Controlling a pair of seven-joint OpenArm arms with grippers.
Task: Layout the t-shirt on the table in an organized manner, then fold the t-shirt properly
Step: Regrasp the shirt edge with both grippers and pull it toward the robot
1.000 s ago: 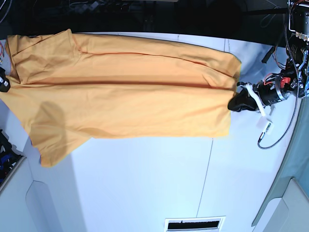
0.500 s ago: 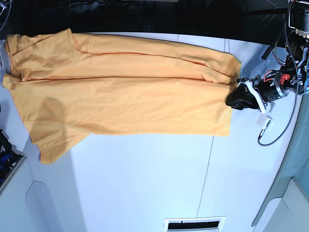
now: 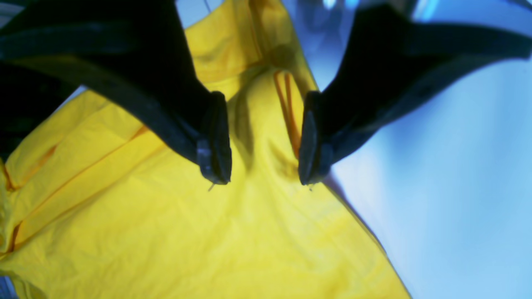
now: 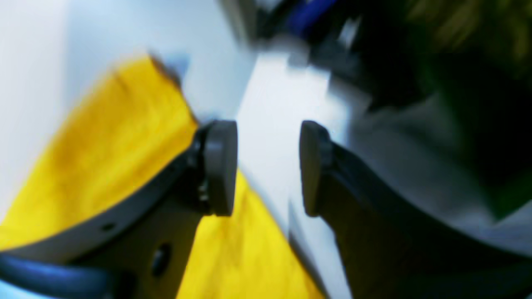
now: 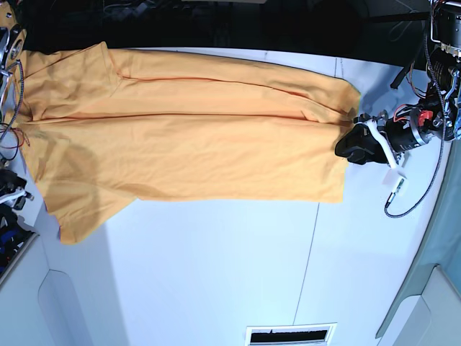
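T-shirt [image 5: 187, 137] is spread flat on the desk [image 5: 238, 267], filling the upper half of the base view from the left edge to right of centre. One sleeve sticks down at lower left, the other sits at upper left. A long crease runs across it, roughly mid-height. No lettering visible on the side facing up.

Left pincer [image 5: 344, 143] is at the shirt's right edge, mid-height in the base view. Left wrist view: jaws are apart, nothing clamped, and the yellow fabric [image 3: 187, 232] lies below and between the fingertips [image 3: 216, 137]. The hem edge runs diagonally toward the lower right of that frame, bare desk [image 3: 457, 187] beyond it.

Right pincer [image 4: 268, 166]: wrist view is blurred, but the two pads [image 4: 220, 166] are clearly separated with white desk [image 4: 270, 124] showing through the gap, so it's open and holding nothing. Shirt fabric [image 4: 116, 145] is at left and lower centre of that frame. In the base view, I can pick this pincer out at the left edge.

Dark seam line [image 5: 308, 259] runs down the desk, right of centre.
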